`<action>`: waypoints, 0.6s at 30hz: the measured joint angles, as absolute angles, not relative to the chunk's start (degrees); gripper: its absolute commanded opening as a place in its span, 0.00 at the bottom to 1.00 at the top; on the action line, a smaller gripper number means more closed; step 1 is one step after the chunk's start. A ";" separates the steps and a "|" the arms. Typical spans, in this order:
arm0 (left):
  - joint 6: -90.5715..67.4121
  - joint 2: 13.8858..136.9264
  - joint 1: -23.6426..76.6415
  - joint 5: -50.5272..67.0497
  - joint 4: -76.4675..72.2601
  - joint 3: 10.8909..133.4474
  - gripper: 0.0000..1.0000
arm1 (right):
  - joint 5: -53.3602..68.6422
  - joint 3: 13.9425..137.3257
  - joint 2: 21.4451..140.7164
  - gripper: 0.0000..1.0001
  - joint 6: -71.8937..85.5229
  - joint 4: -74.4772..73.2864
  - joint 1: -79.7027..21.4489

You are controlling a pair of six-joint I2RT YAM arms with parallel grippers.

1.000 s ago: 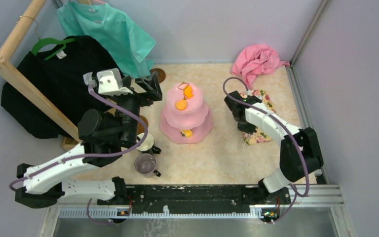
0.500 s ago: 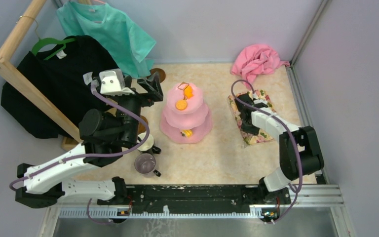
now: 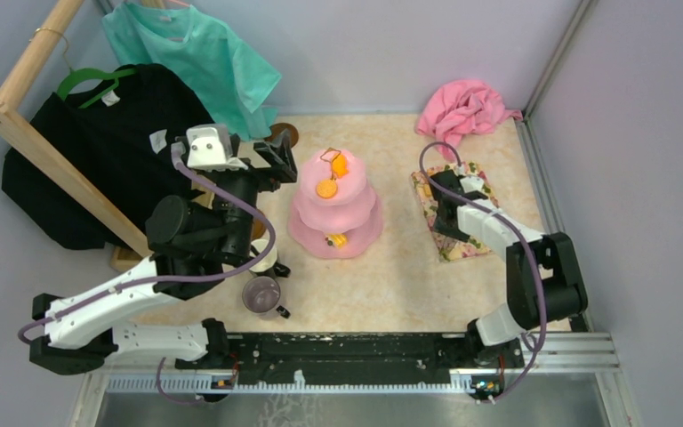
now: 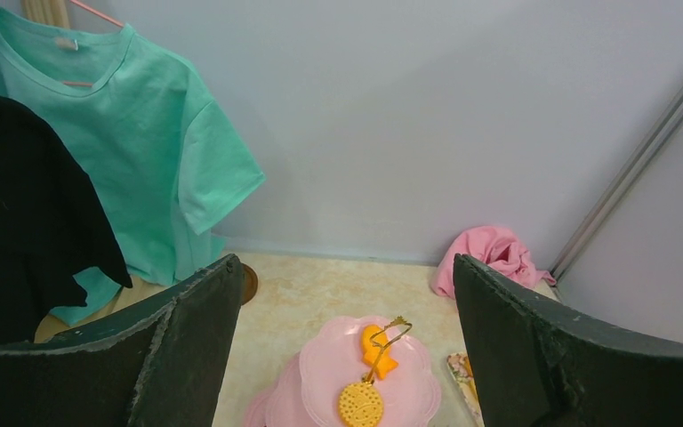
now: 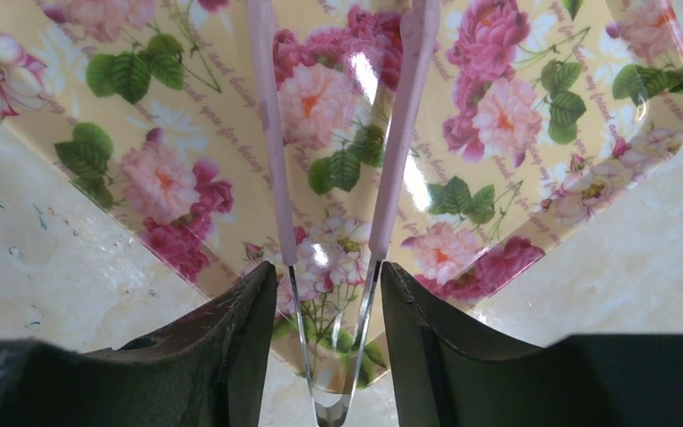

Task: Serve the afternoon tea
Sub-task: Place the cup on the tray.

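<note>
Stand: pink three-tier cake stand w/ gold loop (image 3: 362,206), centre of top view, upright.
Tray: rimmed floral-patterned rectangular tray (image 5: 534,124), right of centre, under R arm.
L gripper (image 4: 347,276): jaws wide apart, empty, just left of stand.
R gripper (image 5: 329,276): jaws partly apart, straddling tongs' joined end; can't tell if pads touch.
Mugs: white mug (image 3: 265,256), grey-purple mug (image 3: 262,294), lower left of centre.
Tongs: pink-handled tongs, bare metal at joined end, flat on tray.
Snack: orange round biscuit (image 3: 325,189), on stand.
Do well: prob. tongs handling; keep jaws centred on joined end, move vertically, no dragging over tray.
</note>
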State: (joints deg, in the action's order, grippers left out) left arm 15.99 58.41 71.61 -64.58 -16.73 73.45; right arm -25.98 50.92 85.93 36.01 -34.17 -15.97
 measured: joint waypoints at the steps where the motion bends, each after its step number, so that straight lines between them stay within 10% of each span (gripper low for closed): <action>1: 16.21 58.54 71.59 -64.40 -16.73 73.45 0.92 | -26.02 50.59 85.60 0.47 35.97 -33.43 -15.94; 18: 16.47 56.99 71.57 -57.60 -16.25 71.57 0.99 | -29.52 43.46 68.25 0.51 34.46 -27.99 -15.94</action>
State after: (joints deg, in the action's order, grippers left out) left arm 16.47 56.99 71.57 -57.60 -16.25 71.57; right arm -29.52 43.46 68.25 34.46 -27.99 -15.94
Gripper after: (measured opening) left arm 0.991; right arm 0.527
